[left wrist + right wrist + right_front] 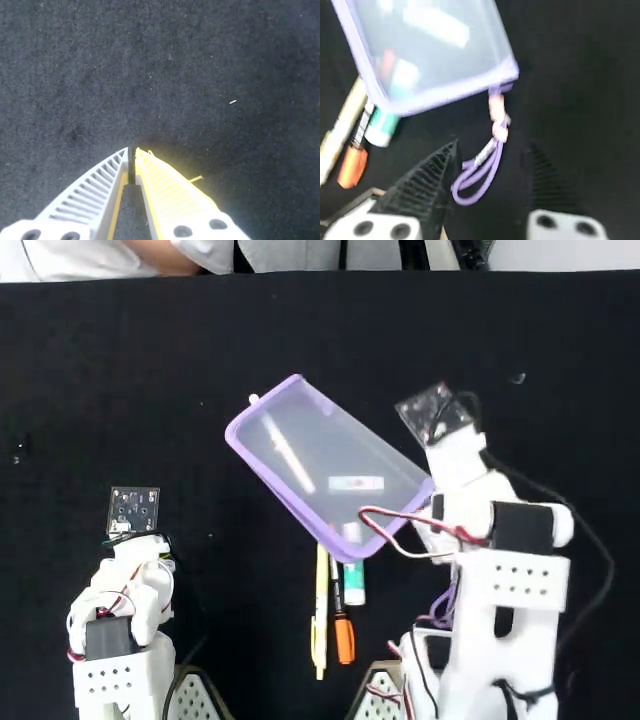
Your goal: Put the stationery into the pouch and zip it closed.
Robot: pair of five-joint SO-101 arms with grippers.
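The job looks barely half done: the pouch [320,465] lies slantwise mid-bench [120,370], with a yellow pen [320,625], an orange marker [344,635] and a glue stick [354,580] sticking out from its near edge, seemingly only partway in, so pushing them home and zipping are both left. The right gripper [492,150] hangs at the pouch's corner, spread wide around the purple zip cord [475,182] without pinching it. The left arm sits folded well off to the side, its gripper [132,152] closed on nothing over bare bench.
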